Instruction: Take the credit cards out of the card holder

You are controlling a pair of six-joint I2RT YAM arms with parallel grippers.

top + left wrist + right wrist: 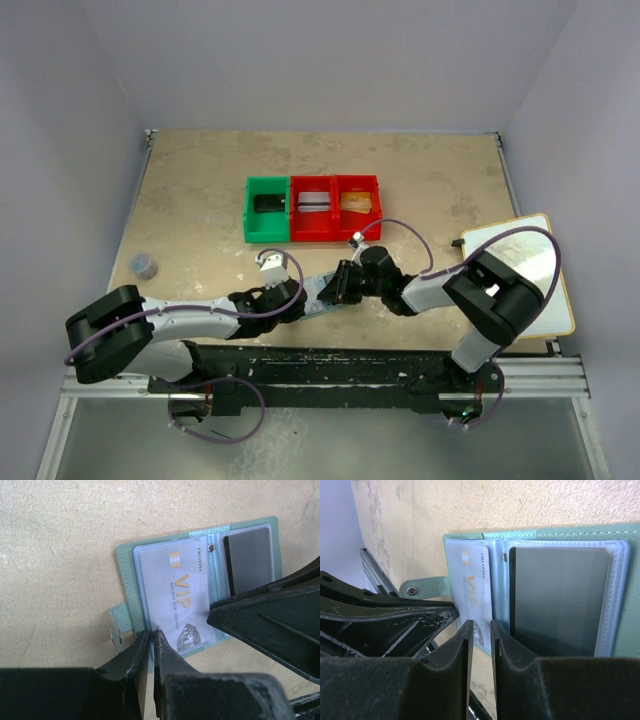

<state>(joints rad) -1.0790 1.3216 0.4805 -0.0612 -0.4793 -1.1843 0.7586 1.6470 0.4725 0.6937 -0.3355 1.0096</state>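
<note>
I had the left end effector (151, 645) pinched on the soft-looking card holder (127, 580)'s rim — the right end effector (481, 640) sat narrow at the probably stiff, slick VIP card (175, 590), grip unclear.

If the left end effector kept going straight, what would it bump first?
Probably the card holder, at the panel with the VIP card. The left end effector sits at that edge, though depth is unclear.

Left hand (152, 632) and right hand (480, 625) crowd the card holder (216, 580); open table (60, 555) lies beyond it.
</note>
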